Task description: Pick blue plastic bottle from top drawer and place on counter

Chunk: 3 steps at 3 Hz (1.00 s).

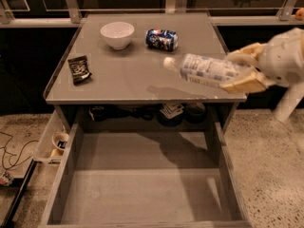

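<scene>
Grey counter [137, 82] fills the middle of the camera view, flat and square with a thin rim. On it sit a white bowl [117, 34] at the back, a blue-and-white can [162, 39] on its side just right of the bowl, and a small dark packet [79, 69] near the left edge. Pale bars run behind it in front of a dark wall.

Below the counter, the top drawer [142, 194] is pulled open toward the camera, and its flat grey bottom shows. A narrow side tray [45, 146] sticks out on the left with a cup [61, 140] in it. The floor [270, 175] is pale and speckled.

The gripper [240, 70] reaches in from the right, over the counter's right edge. Its two tan fingers [244, 55] squeeze the blue plastic bottle [204, 69] at its bottom end. The bottle lies sideways in the air with its white cap pointing left, and its shadow falls on the counter.
</scene>
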Available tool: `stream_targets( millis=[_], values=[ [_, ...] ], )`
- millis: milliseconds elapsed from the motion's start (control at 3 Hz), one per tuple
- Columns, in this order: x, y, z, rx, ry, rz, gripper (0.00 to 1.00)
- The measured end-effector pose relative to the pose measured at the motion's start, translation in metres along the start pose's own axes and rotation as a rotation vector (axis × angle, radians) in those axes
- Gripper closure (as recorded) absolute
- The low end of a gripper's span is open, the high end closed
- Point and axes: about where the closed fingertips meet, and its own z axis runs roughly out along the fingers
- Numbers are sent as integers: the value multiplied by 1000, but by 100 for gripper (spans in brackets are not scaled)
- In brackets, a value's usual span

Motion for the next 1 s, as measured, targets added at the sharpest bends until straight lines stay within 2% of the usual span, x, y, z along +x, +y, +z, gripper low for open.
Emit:
stream_targets(
  millis=[333,667,1000],
  values=[
    [-6,-55,23,36,0,18,100],
    [-9,-92,47,41,-3,46,100],
    [-7,-113,71,36,2,71,100]
  ],
)
